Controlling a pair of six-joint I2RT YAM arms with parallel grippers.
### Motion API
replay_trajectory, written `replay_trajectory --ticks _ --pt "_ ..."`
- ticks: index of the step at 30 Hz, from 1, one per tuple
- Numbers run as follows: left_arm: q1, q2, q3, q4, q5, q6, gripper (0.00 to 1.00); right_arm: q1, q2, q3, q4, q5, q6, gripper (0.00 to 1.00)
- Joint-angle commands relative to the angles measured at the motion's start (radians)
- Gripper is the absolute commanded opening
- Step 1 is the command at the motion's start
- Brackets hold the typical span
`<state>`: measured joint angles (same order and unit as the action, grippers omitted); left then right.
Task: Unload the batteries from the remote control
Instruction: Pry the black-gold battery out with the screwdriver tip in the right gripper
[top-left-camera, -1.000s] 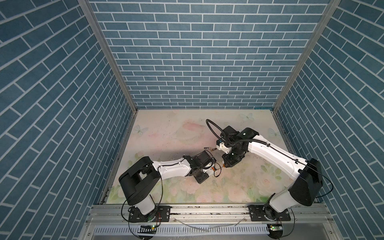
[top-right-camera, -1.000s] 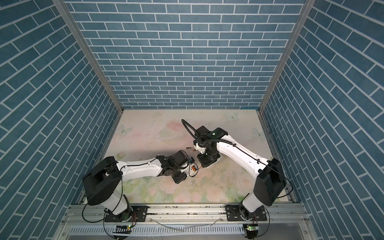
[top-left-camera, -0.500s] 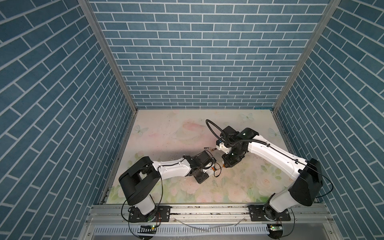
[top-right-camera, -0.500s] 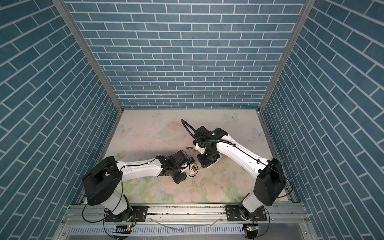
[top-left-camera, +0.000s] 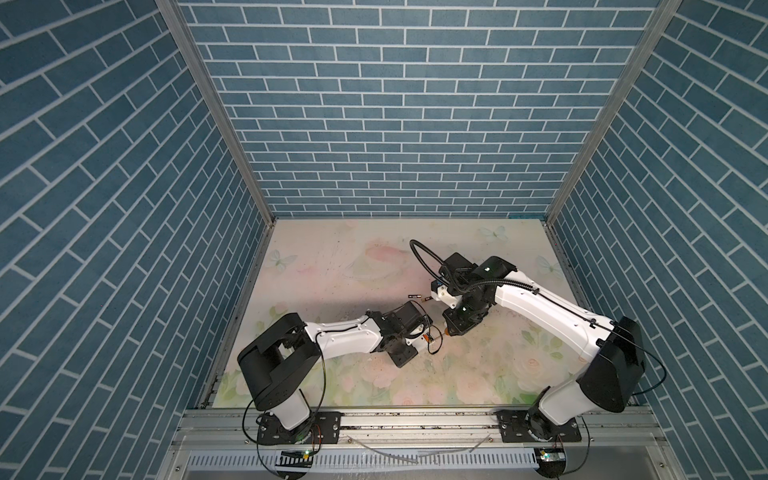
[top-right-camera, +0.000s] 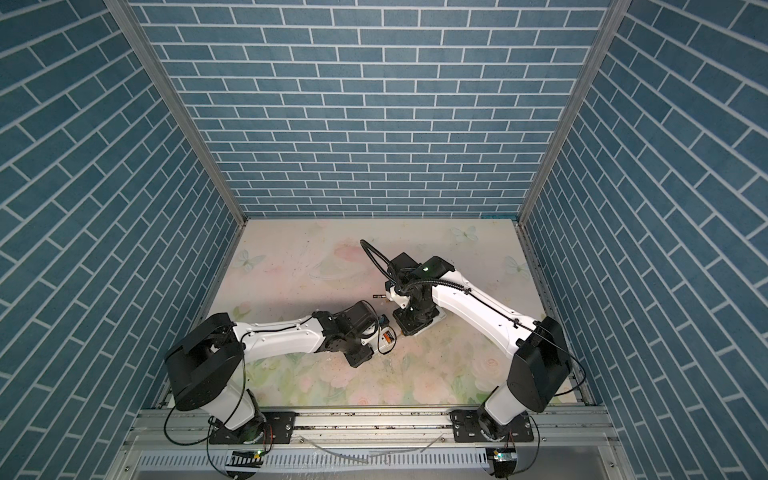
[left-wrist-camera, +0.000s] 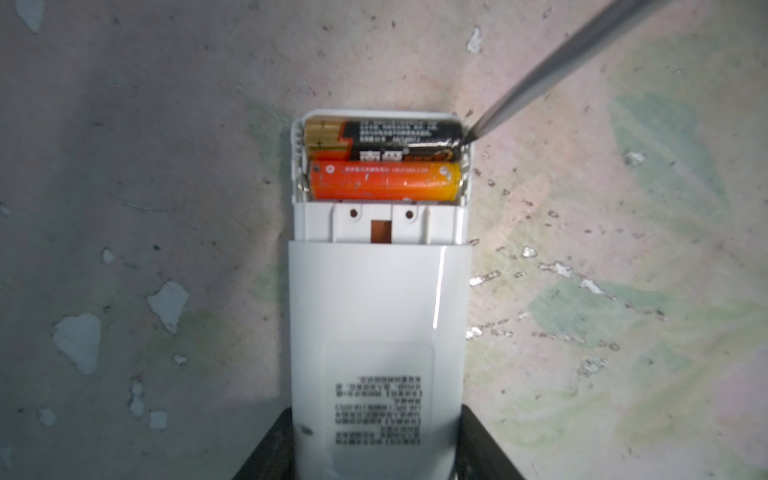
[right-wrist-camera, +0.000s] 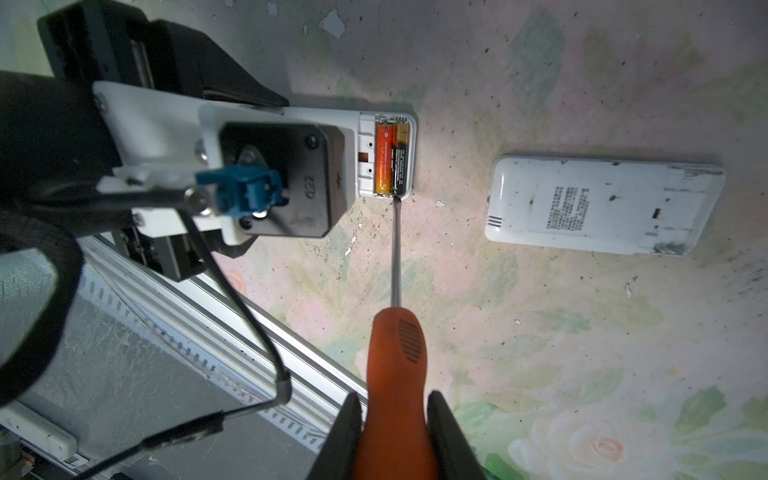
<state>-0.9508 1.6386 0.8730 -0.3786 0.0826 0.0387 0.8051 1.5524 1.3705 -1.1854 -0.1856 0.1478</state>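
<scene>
No visible change over the last second in both top views: same arm poses, same jaw widths. Reads as a stall at the pry, not progress.

Clamping with left gripper (left-wrist-camera: 374, 440) at medium width on the white remote control (left-wrist-camera: 378, 311), pinned back-up on the mat (left-wrist-camera: 124, 124) with the cover off. Pinching narrow with right gripper (right-wrist-camera: 394, 415) on the orange handle of the screwdriver (right-wrist-camera: 395, 361), with the tip touching the end of the black battery (left-wrist-camera: 382, 139) at the outer corner of the bay.

Both cells seated in the bay: black battery along the end wall, orange battery (left-wrist-camera: 384, 181) just beside it, toward the remote's middle. No clear lift on either.

Also on the mat: two loose cells (top-left-camera: 415, 296) near the right wrist, and a second remote (right-wrist-camera: 602, 203) lying well apart, back-up.

Probably next: lever the black cell's end up and out, then the orange one. Risks: tip skating off the casing, or the remote slipping in the clamp.
</scene>
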Motion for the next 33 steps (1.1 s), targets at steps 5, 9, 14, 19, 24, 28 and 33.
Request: replay_trajectory --ticks 5,9,14,19,24,28,33 --pt "-0.014 0.002 0.004 0.0 0.022 0.01 0.34 0.01 -0.021 -0.054 0.046 0.015 -0.044 0.0" --pt "-0.017 0.003 0.004 0.0 0.027 0.01 0.32 0.012 -0.048 -0.11 0.103 0.011 -0.029 0.0" --pt "-0.021 0.007 0.006 0.004 0.036 0.009 0.31 0.016 -0.098 -0.188 0.205 -0.016 0.005 0.0" --pt "-0.027 0.012 0.005 0.013 0.042 0.009 0.3 0.019 -0.164 -0.25 0.307 -0.023 0.042 0.0" --pt "-0.032 0.016 0.006 0.02 0.049 0.009 0.29 0.023 -0.202 -0.284 0.374 -0.026 0.05 0.0" --pt "-0.035 0.021 0.006 0.021 0.052 0.009 0.28 0.026 -0.227 -0.303 0.423 -0.026 0.057 0.0" --pt "-0.042 0.027 0.009 0.021 0.055 0.01 0.28 0.029 -0.261 -0.327 0.484 -0.015 0.072 0.0"
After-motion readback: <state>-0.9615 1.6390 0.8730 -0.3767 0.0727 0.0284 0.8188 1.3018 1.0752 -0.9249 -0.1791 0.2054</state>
